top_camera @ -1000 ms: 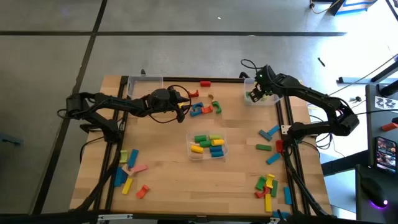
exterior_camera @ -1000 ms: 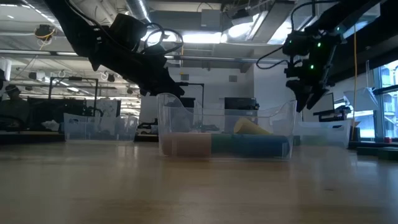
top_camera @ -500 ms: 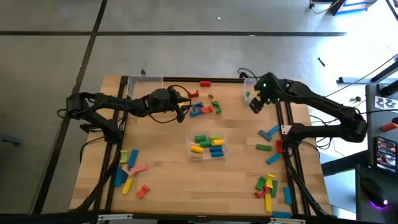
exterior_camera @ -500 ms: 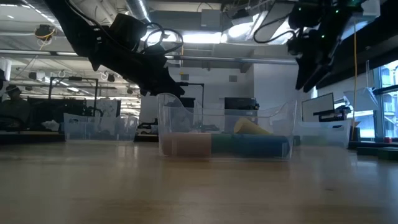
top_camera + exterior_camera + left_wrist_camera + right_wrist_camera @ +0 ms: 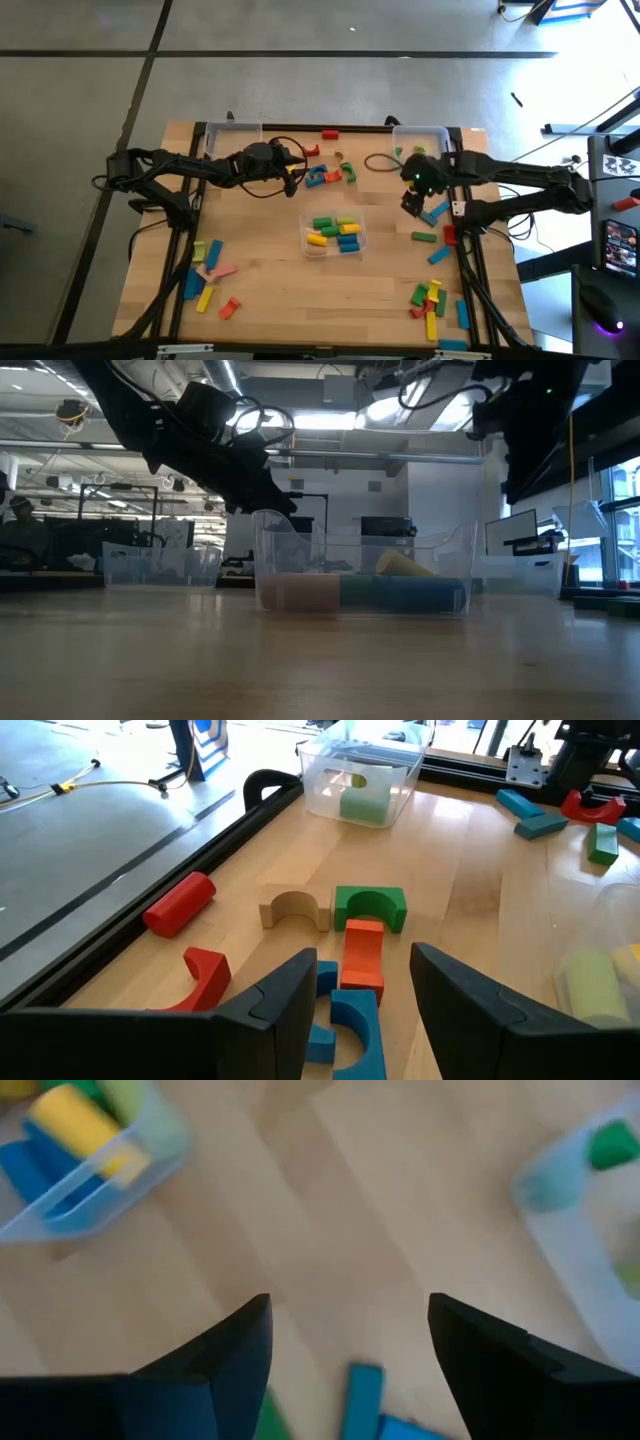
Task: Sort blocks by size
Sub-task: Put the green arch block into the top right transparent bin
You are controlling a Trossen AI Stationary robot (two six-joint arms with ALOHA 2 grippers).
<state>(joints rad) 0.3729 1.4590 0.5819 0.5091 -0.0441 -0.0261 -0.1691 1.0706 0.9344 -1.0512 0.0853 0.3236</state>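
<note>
Hovering over bare wood right of the central bin point(image 5: 335, 236), the right gripper point(image 5: 414, 203) stands spread wide and empty, just beside blue blocks point(image 5: 433, 213) near the table's right rail. The left gripper point(image 5: 292, 172), part open and empty, sits above a cluster with an orange block point(image 5: 362, 952) and green arch point(image 5: 370, 906). Its wrist view shows these clearly, plus the far bin point(image 5: 362, 782). More blocks point(image 5: 208, 273) lie at the near-left corner.

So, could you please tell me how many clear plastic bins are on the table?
3: one at the table's middle holding blocks, one at the far right corner, one at the far left corner. None seems hidden.
</note>
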